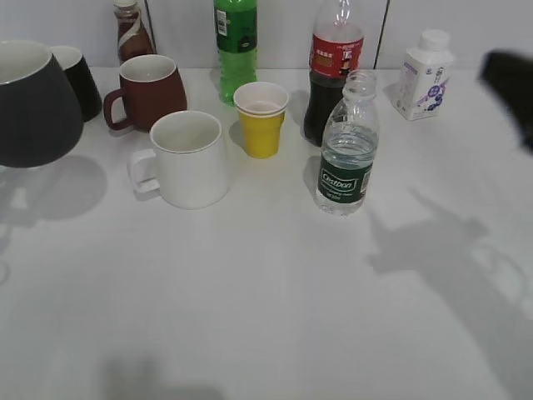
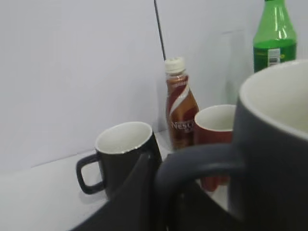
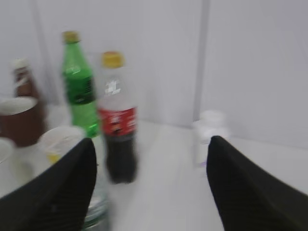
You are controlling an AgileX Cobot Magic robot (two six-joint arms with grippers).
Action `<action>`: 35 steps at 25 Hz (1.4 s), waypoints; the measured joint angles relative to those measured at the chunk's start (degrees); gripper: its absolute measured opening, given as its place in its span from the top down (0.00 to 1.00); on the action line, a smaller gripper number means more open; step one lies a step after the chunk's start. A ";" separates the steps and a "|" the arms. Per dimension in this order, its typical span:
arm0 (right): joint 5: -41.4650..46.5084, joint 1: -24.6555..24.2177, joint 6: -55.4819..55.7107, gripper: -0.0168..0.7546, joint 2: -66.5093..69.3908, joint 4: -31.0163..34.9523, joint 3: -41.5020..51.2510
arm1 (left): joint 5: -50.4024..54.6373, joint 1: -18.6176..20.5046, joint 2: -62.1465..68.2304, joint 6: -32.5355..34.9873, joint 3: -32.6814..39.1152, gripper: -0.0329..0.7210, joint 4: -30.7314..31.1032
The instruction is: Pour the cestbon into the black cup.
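The black cup (image 1: 33,108), a large charcoal mug with a white inside, hangs above the table at the far left and casts a shadow below. In the left wrist view my left gripper (image 2: 163,175) is shut on its loop handle, and the cup (image 2: 274,144) fills the right side. The cestbon (image 1: 347,154), uncapped and partly full, stands upright right of centre. My right gripper (image 1: 510,83) is at the far right edge, apart from the bottle. In the blurred right wrist view its jaws (image 3: 151,166) are wide open and empty, with the cestbon (image 3: 98,211) beside the left finger.
A white mug (image 1: 187,158), yellow paper cup (image 1: 261,118), brown mug (image 1: 150,90), small black mug (image 1: 79,77), coffee bottle (image 1: 131,32), green bottle (image 1: 236,46), cola bottle (image 1: 335,71) and small white bottle (image 1: 425,75) stand along the back. The wall is close behind.
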 joint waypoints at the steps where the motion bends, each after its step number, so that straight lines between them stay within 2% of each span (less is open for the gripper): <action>1: -1.50 2.58 0.29 0.28 2.53 -0.09 0.54 | 0.61 0.00 -0.52 -0.84 0.00 0.91 0.69; 3: -4.45 6.26 0.95 0.28 6.34 -0.19 2.01 | 2.10 0.00 -1.17 -1.94 0.00 0.91 1.51; 5: -7.09 7.75 1.62 0.28 10.95 -0.26 3.33 | 3.75 0.00 -1.96 -3.79 0.00 0.91 2.06; 9: -11.61 8.07 3.40 0.28 19.80 -2.81 4.68 | 5.31 0.00 -4.12 -6.35 0.00 0.91 5.72; 12: -16.16 8.12 7.92 0.27 26.31 -8.79 4.74 | 5.31 0.00 -5.16 -8.53 0.00 0.91 9.98; 16: -27.29 8.12 11.60 0.23 35.60 -12.31 4.79 | 6.72 -0.34 -5.19 -10.76 0.00 0.91 13.07; 20: -35.59 8.12 14.16 0.20 44.19 -12.06 3.90 | 9.21 -3.47 -5.19 -11.15 0.00 0.91 13.77; 26: -37.10 8.12 15.26 0.19 53.93 -8.16 -3.01 | 13.93 -9.46 -5.19 -11.19 0.00 0.91 14.63; 30: -37.29 8.12 15.79 0.19 59.13 -8.11 -8.59 | 14.46 -11.98 -5.19 -11.19 0.00 0.91 14.69; 32: -36.99 8.12 15.99 0.22 60.86 -8.19 -11.05 | 14.58 -12.64 -5.19 -11.19 0.00 0.91 14.81; 35: -36.10 8.12 15.99 0.37 61.49 -8.69 -12.36 | 15.17 -13.57 -5.19 -11.19 0.00 0.91 14.99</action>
